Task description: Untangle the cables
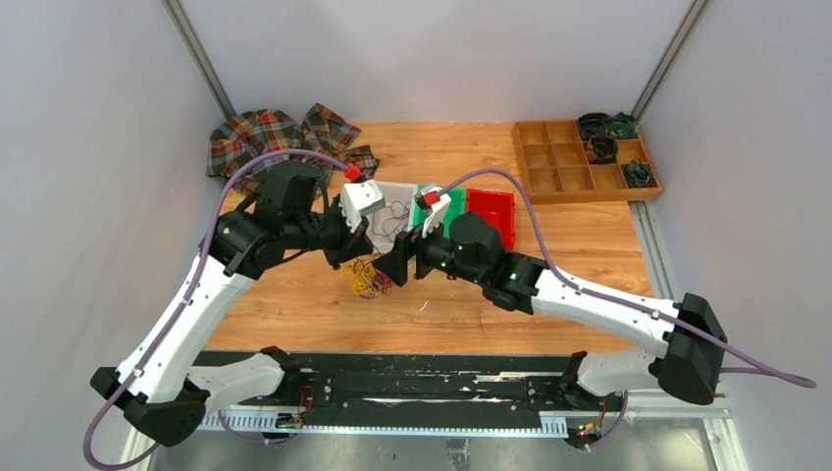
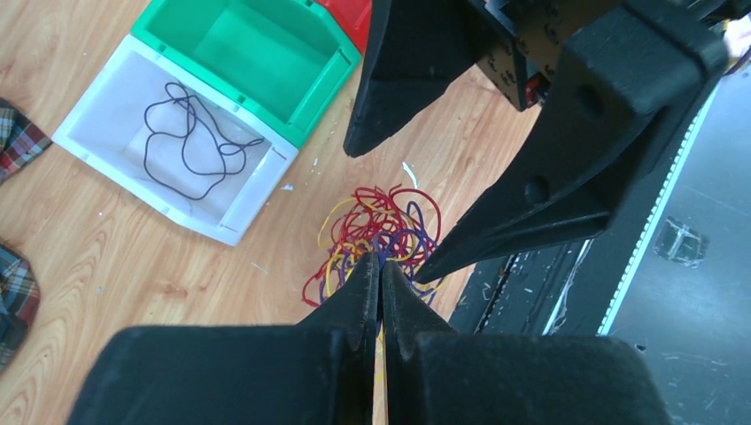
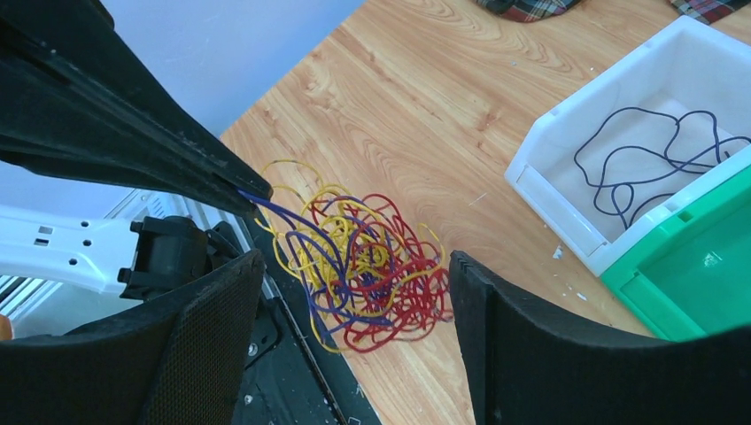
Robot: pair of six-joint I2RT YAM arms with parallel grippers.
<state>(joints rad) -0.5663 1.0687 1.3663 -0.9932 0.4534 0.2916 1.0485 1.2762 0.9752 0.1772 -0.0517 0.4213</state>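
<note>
A fist-sized tangle of cables (image 1: pixel 368 278) in dark red, yellow and purple sits between my two grippers, also in the left wrist view (image 2: pixel 381 221) and the right wrist view (image 3: pixel 372 266). My left gripper (image 2: pixel 382 264) is shut at the tangle's near side. In the right wrist view its tip (image 3: pixel 252 197) pinches a purple strand that runs into the tangle. My right gripper (image 3: pixel 354 257) is open, one finger on each side of the tangle, not touching it. A single dark purple cable (image 2: pixel 183 142) lies loose in the white bin (image 2: pixel 168 208).
A green bin (image 2: pixel 248 44) and a red bin (image 1: pixel 491 211) stand in a row beside the white one. A plaid cloth (image 1: pixel 275 137) lies at the back left. A wooden compartment tray (image 1: pixel 564 162) with dark coils is at the back right. The black base rail (image 1: pixel 412 383) borders the front edge.
</note>
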